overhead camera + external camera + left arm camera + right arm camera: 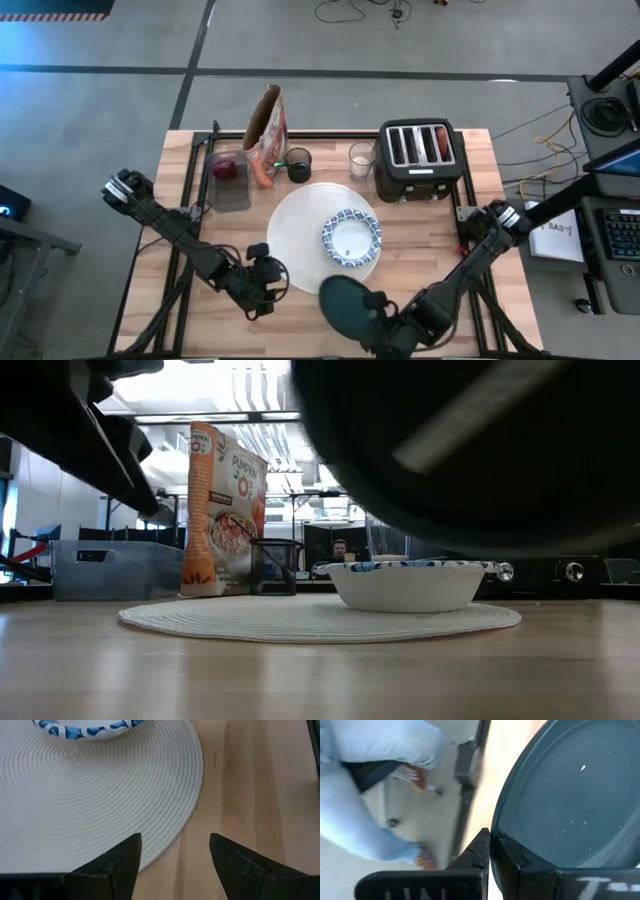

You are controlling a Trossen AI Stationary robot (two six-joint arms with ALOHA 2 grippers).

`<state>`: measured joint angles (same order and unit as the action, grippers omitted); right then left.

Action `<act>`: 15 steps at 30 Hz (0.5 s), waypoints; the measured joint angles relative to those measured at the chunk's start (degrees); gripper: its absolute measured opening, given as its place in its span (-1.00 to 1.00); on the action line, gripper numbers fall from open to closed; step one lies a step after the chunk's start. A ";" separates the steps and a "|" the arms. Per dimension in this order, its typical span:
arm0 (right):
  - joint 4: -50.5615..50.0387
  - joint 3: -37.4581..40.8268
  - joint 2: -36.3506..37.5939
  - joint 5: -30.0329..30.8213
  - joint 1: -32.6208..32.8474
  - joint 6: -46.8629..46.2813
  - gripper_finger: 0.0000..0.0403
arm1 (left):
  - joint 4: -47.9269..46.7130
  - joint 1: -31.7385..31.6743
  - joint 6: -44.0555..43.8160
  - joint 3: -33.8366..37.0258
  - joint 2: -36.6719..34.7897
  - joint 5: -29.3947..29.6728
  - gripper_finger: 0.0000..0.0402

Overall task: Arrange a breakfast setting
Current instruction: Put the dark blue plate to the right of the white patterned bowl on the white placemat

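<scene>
Plate handling is the whole game right now, so some notes from my remote seat. My right claw (pixel 490 851) is pinched fully closed on the rim of the dark green round plate (pixel 347 303), edge-on, with the plate held up off the wooden desk (pixel 430 250) at its near edge. From that claw, the big round white woven mat (pixel 300 225) lies just ahead and a little toward the left arm, and the blue-and-white patterned bowl (pixel 351 238) sits on the mat's right half, right in front of the plate.

My read on the plate: stiff, probably ceramic or glazed, so fairly heavy for a rim pinch and slick under the fingers. Holding it at one edge means it wants to droop and twist, so I'd go slow and keep it level. It'd chip if it clips the bowl. A deeper bite on the rim would be safer than the shallow one I seem to have.

My left claw (pixel 175 855) is open and empty, hovering low over the near left edge of the mat, with bare desk beside it.

The mat itself looks soft and floppy, so sliding the plate across it could bunch it up. The bowl looks light but breakable.
</scene>
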<state>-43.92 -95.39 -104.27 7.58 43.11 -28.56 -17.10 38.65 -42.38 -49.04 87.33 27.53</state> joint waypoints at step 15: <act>12.92 0.02 0.00 6.40 -9.12 36.07 -0.96 | -4.02 4.54 -12.39 -0.04 0.00 0.37 0.09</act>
<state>-31.00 -95.37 -104.27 13.98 33.99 7.51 -21.12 43.19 -54.77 -49.08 87.33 27.90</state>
